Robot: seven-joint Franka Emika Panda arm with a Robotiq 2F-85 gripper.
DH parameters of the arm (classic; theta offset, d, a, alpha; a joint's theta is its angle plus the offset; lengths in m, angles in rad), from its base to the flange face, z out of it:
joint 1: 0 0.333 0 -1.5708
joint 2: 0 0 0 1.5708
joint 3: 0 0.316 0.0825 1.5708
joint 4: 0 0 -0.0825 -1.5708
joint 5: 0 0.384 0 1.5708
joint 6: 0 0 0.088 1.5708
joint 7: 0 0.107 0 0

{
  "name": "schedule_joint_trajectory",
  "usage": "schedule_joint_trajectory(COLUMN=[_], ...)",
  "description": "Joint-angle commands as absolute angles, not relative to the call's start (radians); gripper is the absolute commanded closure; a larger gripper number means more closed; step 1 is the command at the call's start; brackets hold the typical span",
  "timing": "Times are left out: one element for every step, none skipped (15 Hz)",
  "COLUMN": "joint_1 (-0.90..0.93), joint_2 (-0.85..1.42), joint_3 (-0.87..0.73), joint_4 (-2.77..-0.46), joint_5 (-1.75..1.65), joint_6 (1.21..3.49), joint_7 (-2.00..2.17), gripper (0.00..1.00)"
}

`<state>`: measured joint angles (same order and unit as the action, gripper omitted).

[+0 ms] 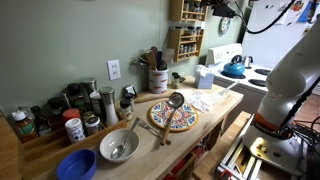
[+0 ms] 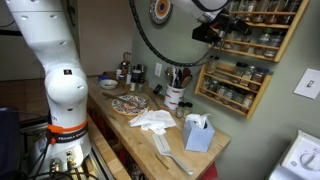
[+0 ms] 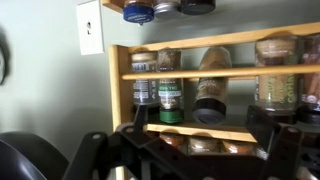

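A home kitchen: wall spice rack [image 2: 243, 50], stove [image 1: 238, 68], wooden counter [image 1: 215, 105] with bowls.

Soft, even indoor light fills both exterior views; in an exterior view the white robot arm [image 1: 295, 70] at the right edge nearly washes out, and the counter [image 1: 207, 115] carries only faint shadows; all pictures are small and grainy. In the wrist view the spice rack [image 3: 200, 75] looks dim and warm, its labels smeared; the gripper [image 3: 190, 150] along the bottom edge is a dark, unfocused mass.
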<state>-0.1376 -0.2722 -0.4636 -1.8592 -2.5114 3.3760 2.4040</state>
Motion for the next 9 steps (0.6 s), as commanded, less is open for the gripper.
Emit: schedule_joint_trajectory(joint_1=[-0.019, -0.006, 0.01, 0.021, 0.026, -0.125, -0.141, -0.179, -0.208], joint_2=[-0.245, -0.213, -0.186, -0.152, -0.118, -0.064, -0.026, 0.012, 0.041], joint_3=[-0.636, -0.675, -0.714, -0.744, -0.768, -0.676, -0.673, -0.652, -0.63], joint_4=[-1.756, -1.707, -1.665, -1.616, -1.569, -1.544, -1.499, -1.457, -1.42], joint_5=[-2.511, -2.498, -2.478, -2.458, -2.439, -2.335, -2.303, -2.278, -2.267], joint_6=[3.601, 3.684, 3.764, 3.841, 3.908, 3.983, 4.051, 4.104, 4.126], joint_7=[2.258, 2.218, 2.175, 2.143, 2.116, 2.035, 2.031, 2.034, 2.036], gripper=[0.0, 0.0, 0.0, 0.0, 0.0, 0.0, 0.0, 0.0, 0.0])
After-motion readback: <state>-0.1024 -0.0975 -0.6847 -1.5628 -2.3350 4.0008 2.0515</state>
